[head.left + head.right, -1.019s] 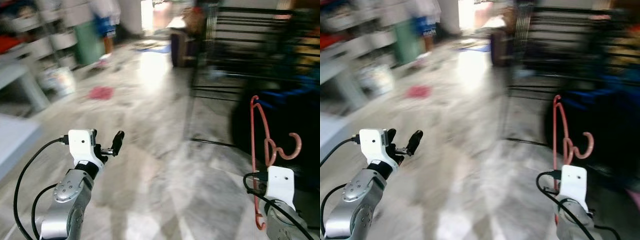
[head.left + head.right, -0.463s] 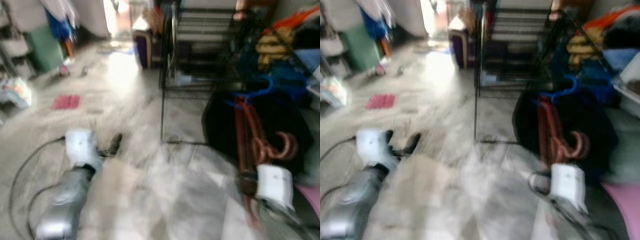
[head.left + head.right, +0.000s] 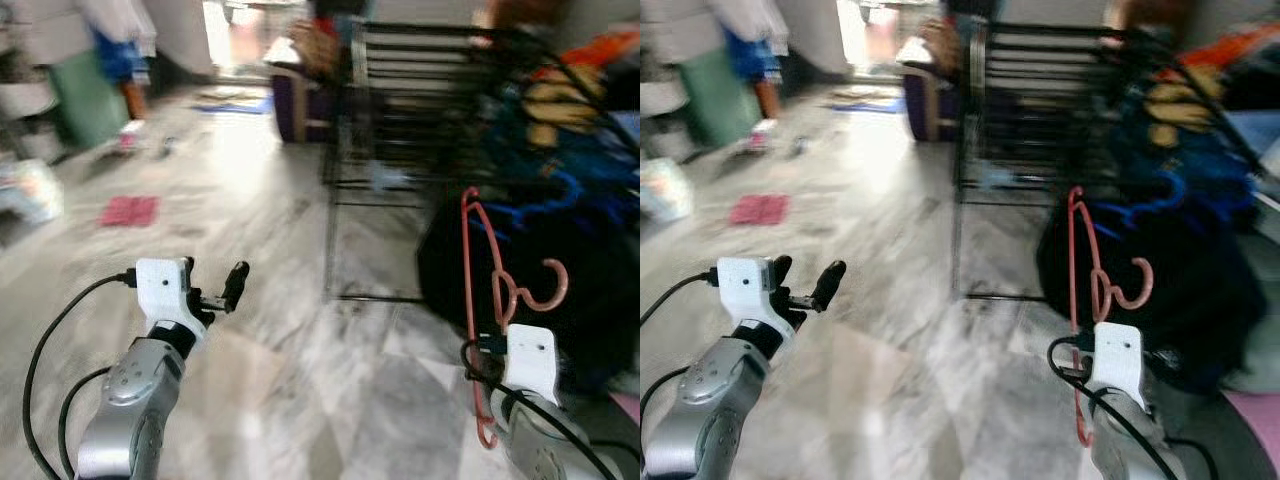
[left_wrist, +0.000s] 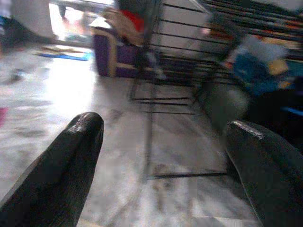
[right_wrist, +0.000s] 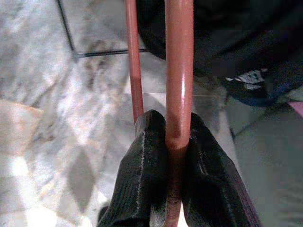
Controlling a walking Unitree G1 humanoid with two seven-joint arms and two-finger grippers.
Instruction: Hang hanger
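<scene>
A salmon-pink plastic hanger [image 3: 478, 300] stands upright in my right gripper [image 5: 174, 137], hook [image 3: 548, 285] pointing right; the two black fingers are shut on its bar [image 5: 179, 75]. The right wrist [image 3: 530, 360] is low at the right of the eye views. My left gripper [image 3: 212, 288] is held out over the marble floor at the left, open with nothing between its fingers [image 4: 71, 156]. A black metal rack [image 3: 420, 110] with horizontal bars stands ahead, and clothes lie heaped at the right, with a blue hanger on a black bundle.
A black bag or bundle [image 3: 560, 270] sits on the floor under the rack's right side. A purple box [image 3: 300, 95] stands beyond it, a red cloth [image 3: 130, 210] lies on the floor at the left, shelves and a green bin [image 3: 85, 95] line the left wall.
The camera has swung, so the rack and heaped clothes have shifted in view. The right gripper keeps the hanger upright; the left gripper holds the same pose.
</scene>
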